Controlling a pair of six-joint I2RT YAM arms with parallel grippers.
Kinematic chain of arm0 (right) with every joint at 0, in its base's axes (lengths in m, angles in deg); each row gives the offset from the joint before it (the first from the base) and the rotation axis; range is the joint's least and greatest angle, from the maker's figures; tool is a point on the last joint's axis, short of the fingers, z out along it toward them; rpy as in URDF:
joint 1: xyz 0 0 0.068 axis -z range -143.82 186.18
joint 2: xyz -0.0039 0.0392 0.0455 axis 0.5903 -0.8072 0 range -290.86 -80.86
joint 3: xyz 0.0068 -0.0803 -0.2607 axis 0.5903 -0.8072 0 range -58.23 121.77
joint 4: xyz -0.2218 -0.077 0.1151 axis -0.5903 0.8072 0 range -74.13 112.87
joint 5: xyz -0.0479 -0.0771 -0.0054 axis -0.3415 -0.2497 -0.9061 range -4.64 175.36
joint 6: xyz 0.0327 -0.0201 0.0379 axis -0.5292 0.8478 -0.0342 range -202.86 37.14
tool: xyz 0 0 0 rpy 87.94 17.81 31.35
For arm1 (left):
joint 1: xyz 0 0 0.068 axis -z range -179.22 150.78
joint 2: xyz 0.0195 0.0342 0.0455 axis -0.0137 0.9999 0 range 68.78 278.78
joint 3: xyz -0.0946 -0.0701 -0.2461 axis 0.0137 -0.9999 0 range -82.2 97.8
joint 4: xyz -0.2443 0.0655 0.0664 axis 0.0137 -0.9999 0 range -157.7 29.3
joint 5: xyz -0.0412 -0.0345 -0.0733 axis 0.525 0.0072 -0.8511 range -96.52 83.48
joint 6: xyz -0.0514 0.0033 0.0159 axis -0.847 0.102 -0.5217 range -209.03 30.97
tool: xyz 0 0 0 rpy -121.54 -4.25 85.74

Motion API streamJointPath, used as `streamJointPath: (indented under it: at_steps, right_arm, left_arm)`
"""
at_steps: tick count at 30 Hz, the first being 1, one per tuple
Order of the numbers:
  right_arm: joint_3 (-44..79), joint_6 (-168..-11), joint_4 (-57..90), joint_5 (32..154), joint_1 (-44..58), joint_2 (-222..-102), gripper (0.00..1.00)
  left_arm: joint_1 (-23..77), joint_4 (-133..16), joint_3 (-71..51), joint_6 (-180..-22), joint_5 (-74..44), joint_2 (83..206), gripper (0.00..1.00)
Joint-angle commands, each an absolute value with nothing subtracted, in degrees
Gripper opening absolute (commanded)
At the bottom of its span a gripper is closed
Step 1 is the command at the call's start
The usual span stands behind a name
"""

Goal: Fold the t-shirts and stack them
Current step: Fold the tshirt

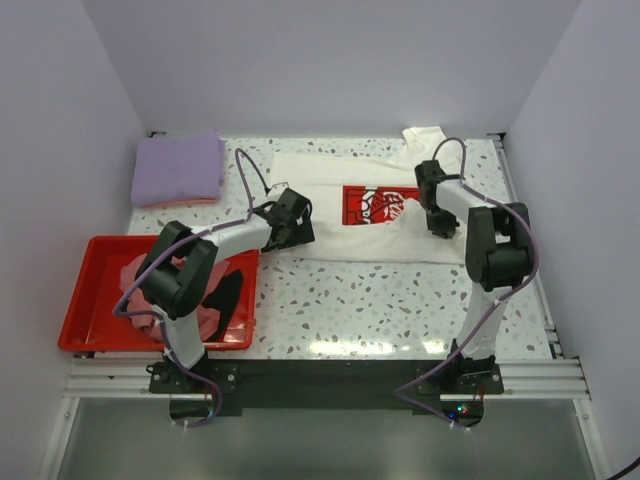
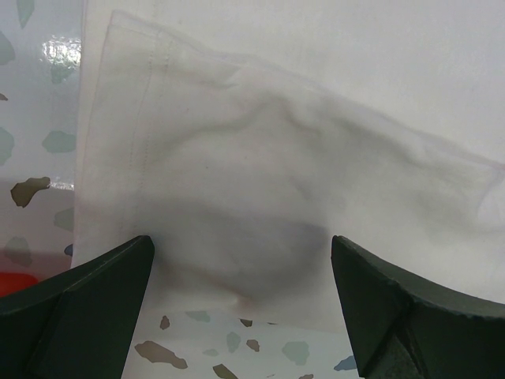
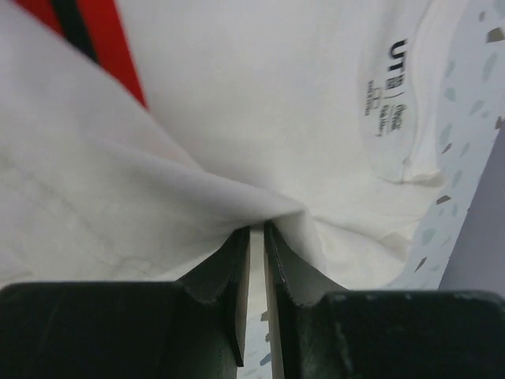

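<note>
A cream-white t-shirt with a red chest print lies spread across the back middle of the table. My left gripper hovers open over its left hem. In the left wrist view the cloth lies between and ahead of the wide-apart fingers, and the left gripper holds nothing. My right gripper is at the shirt's right side. The right gripper is shut on a raised fold of the white cloth, near the neck label.
A folded lavender t-shirt lies at the back left. A red plastic tray at the front left holds a pink t-shirt and a black one. White walls enclose the speckled table.
</note>
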State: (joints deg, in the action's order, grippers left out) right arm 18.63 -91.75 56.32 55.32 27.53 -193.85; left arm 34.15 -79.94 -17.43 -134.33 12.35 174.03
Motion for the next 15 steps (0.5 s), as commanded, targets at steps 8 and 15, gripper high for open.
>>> streamJointPath:
  at_steps: [8, 15]
  right_arm:
    - [32.36, -86.3, 50.77, 43.97, 35.12, -198.19, 0.29]
    - [33.19, -91.81, 56.57, 58.85, 35.03, -189.43, 0.46]
  left_arm:
    - [32.16, -81.0, -18.57, -132.8, 15.54, 172.14, 1.0]
    - [32.16, -81.0, -18.13, -132.8, 15.19, 172.49, 1.0]
